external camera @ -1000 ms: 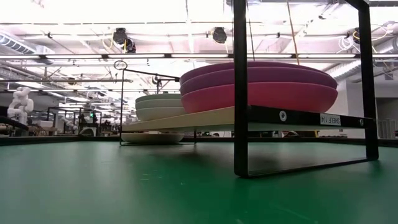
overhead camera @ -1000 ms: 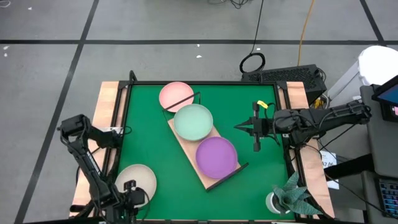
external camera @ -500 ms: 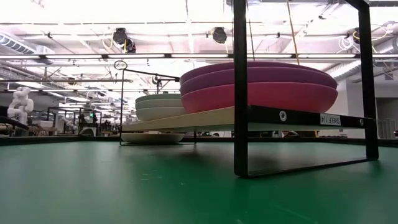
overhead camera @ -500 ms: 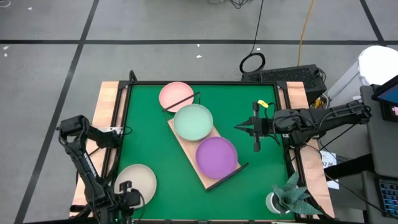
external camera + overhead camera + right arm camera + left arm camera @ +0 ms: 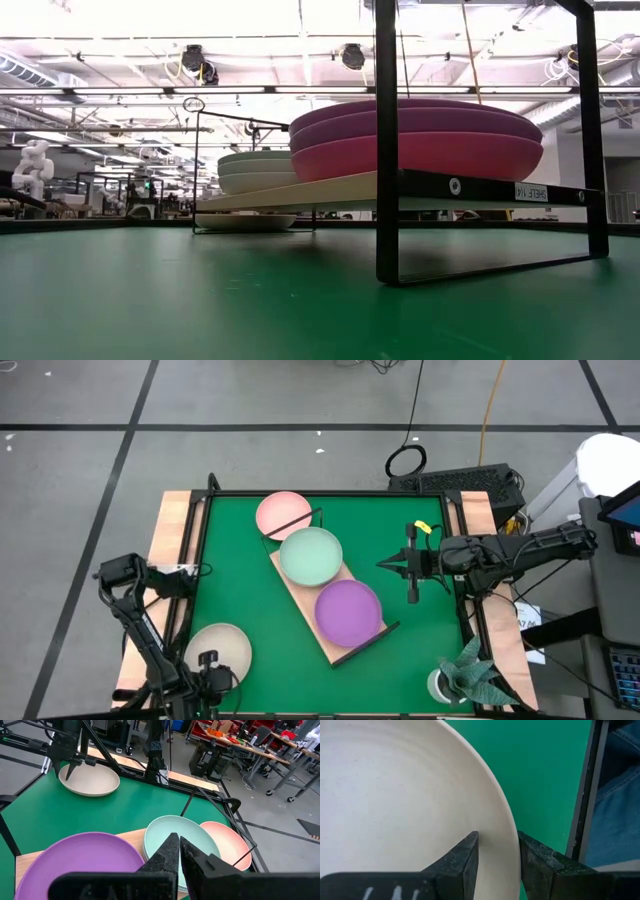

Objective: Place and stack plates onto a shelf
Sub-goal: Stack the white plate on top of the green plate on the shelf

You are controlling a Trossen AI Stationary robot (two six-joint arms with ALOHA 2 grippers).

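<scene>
A: What is the left gripper (image 5: 497,857) doing now at the corner of the table, about seven o'clock?

B: It is about to grasp the beige plate (image 5: 219,651) by the rim. One finger is sitting inside the plate and the other outside, but the thin edge is not yet being pinched between them. I think this is the only good hold, because the plate is too wide to take across.

A: And the right gripper (image 5: 411,568)?

B: It is waiting at about three o'clock, above the green mat (image 5: 233,570), with its fingers clenched together and holding nothing. It is staying well apart from the shelf (image 5: 330,646), probably to leave the way free.

A: Where are the other plates lying?

B: On the shelf, which is running across the middle from eleven to five o'clock. The mint green plate (image 5: 310,556) is topping one stack, the purple plate (image 5: 348,612) is topping the other, with a magenta plate (image 5: 420,155) under it. The salmon pink plate (image 5: 282,513) is lying at twelve o'clock, partly under the wire frame.

A: So what is remaining?

B: I judge the beige plate and the pink one are not yet stacked.
</scene>
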